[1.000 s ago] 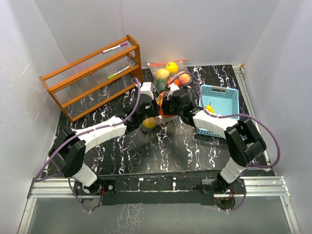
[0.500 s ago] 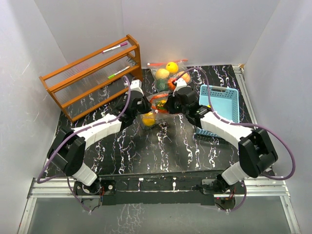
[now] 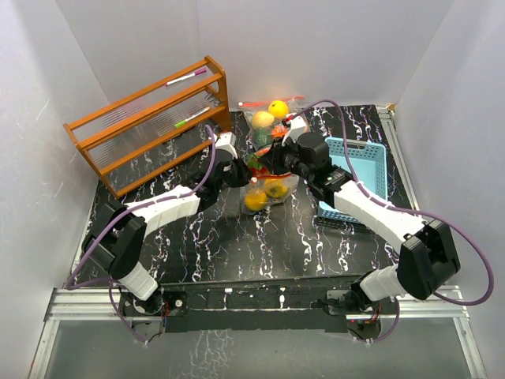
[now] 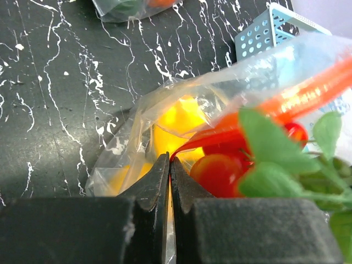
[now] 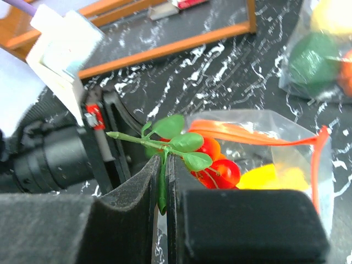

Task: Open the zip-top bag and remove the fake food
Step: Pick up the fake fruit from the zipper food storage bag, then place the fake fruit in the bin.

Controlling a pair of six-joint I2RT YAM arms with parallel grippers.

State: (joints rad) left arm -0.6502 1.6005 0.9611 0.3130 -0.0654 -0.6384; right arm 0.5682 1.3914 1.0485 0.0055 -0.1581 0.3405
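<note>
At table centre, top view: the left gripper and right gripper are meeting nose to nose over a clear, crinkly bag. Glossy yellow food is sagging in its bottom, above the black marbled table. A second bag, full of round fruit, is lying behind. A perforated blue basket is standing to the right and a slatted wooden rack to the left. Against half a second ago, the bag is sitting further right, and the right arm is stretching longer.

Left wrist: the jaws are pressing shut on the end of the bag's orange zip strip.

Right wrist: the jaws are clamping shut on the green stem of a tomato sprig. Its round red fruit and flat leaves are showing at the bag mouth.
</note>
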